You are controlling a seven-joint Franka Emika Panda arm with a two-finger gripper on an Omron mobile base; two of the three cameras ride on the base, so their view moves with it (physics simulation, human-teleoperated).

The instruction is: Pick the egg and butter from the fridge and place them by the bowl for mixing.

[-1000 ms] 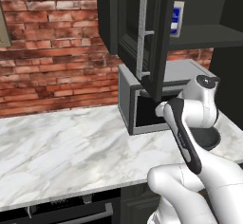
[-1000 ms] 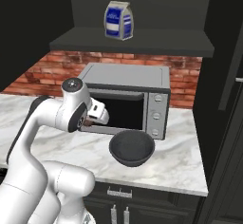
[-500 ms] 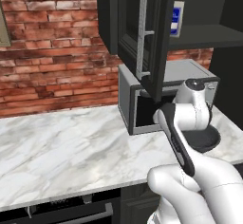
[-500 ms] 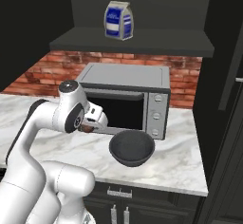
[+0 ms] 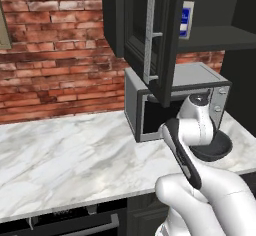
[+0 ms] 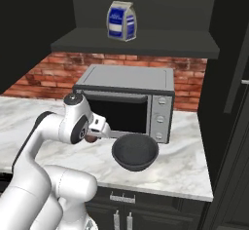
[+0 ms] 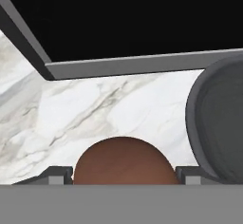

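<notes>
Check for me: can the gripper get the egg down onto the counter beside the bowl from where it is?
Probably yes. The gripper holds the egg over bare marble counter, with the bowl close on one side; the oven front lies beyond, not in the way.

Dark bowl before countertop oven

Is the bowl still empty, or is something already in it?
Empty. In the right base view the bowl shows only its bare dark inside. The egg sits between the gripper's fingertips beside the bowl, over the counter.
</notes>
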